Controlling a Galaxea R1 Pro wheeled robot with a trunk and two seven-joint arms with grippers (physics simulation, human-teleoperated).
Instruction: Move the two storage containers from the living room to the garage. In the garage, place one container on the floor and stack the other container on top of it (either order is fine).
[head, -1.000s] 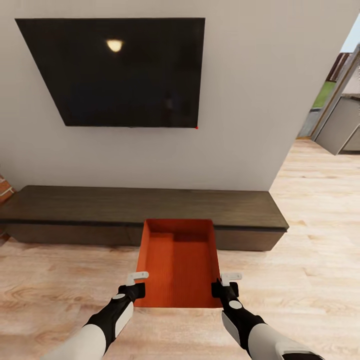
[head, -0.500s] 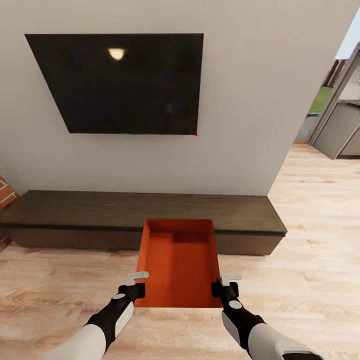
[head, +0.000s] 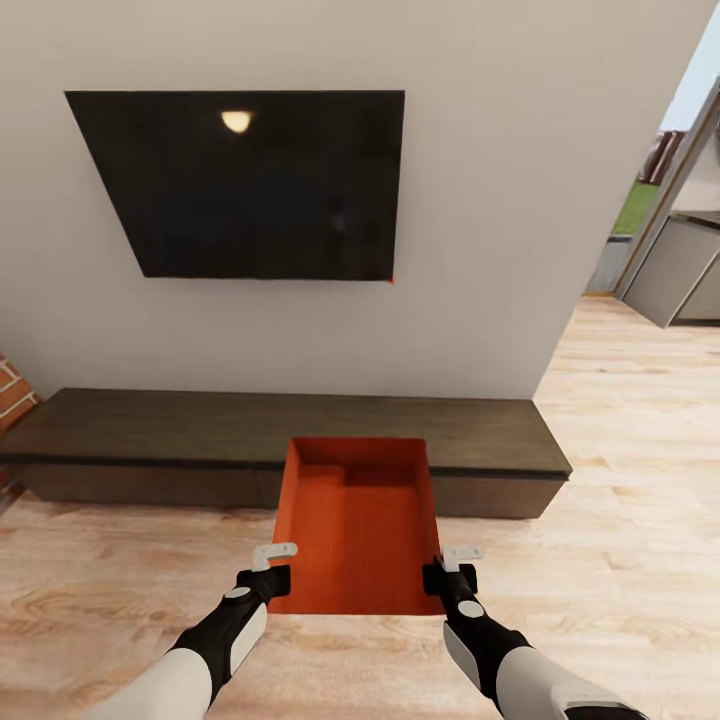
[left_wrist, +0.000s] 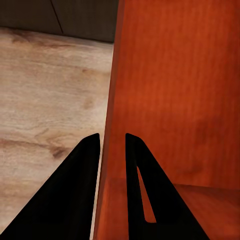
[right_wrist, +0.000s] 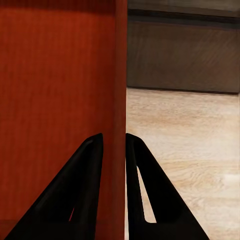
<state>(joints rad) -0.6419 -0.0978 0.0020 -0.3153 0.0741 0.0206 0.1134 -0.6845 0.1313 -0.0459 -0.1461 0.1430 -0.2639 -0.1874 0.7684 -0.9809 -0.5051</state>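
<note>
- Against the earlier head pictures the whole scene has slid down the frame: the black wall TV (head: 240, 185) sits lower, more of the pale wall shows above it, and the long low dark bench (head: 285, 440) looks a little farther off; this is the camera moving, not the things.
- The orange-red storage container (head: 355, 525) keeps the same place between the two arms, held above the light wood-plank floor (head: 620, 480) of the living room, its far end over the front edge of the bench; it has no lid and lies level.
- The left gripper (head: 268, 572) stays clamped at the container's near left corner, the right gripper (head: 452, 570) at its near right corner; neither has shifted along the rim.
- The left wrist view gives what the head view cannot: the left gripper (left_wrist: 112, 150) has its two dark fingers (left_wrist: 80, 190) astride the thin side wall of the container (left_wrist: 170, 90), one inside and one outside, pinching it; planks and the bench's dark face lie beyond.
- The right wrist view shows the right gripper (right_wrist: 114, 150) the same way; its fingers (right_wrist: 82, 190) nip the opposite wall of the container (right_wrist: 55, 80), with the bench's front (right_wrist: 182, 55) past it.
- The head view alone takes in a strip of red brick (head: 12, 392) at the left edge and an open doorway (head: 665, 200) at the right.
</note>
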